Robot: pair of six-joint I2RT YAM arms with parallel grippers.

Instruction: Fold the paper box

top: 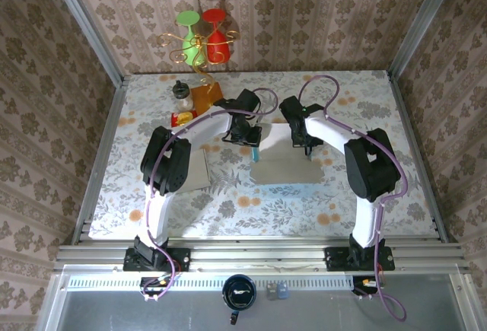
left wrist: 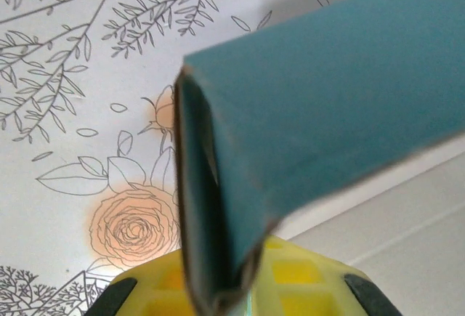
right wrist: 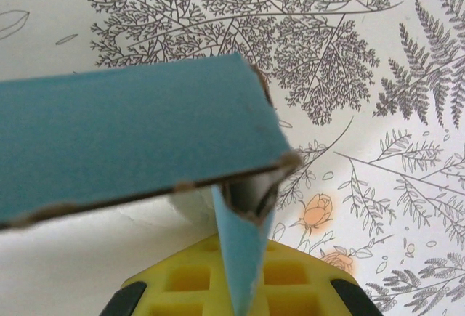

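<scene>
Close under the wrist, a teal flap (left wrist: 327, 98) rises from between the yellow pads of the left gripper (left wrist: 232, 298), which looks pinched on it. The right gripper (right wrist: 243, 287) is clamped on the opposite flap. The paper box (top: 288, 170) lies partly folded mid-table (top: 342, 209), its long axis running across between them. Each gripper is at a far corner, and both are equally near.

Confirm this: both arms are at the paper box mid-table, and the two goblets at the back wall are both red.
Wrong on colour: the top external view shows one green goblet and one red goblet. The rest stands.
</scene>
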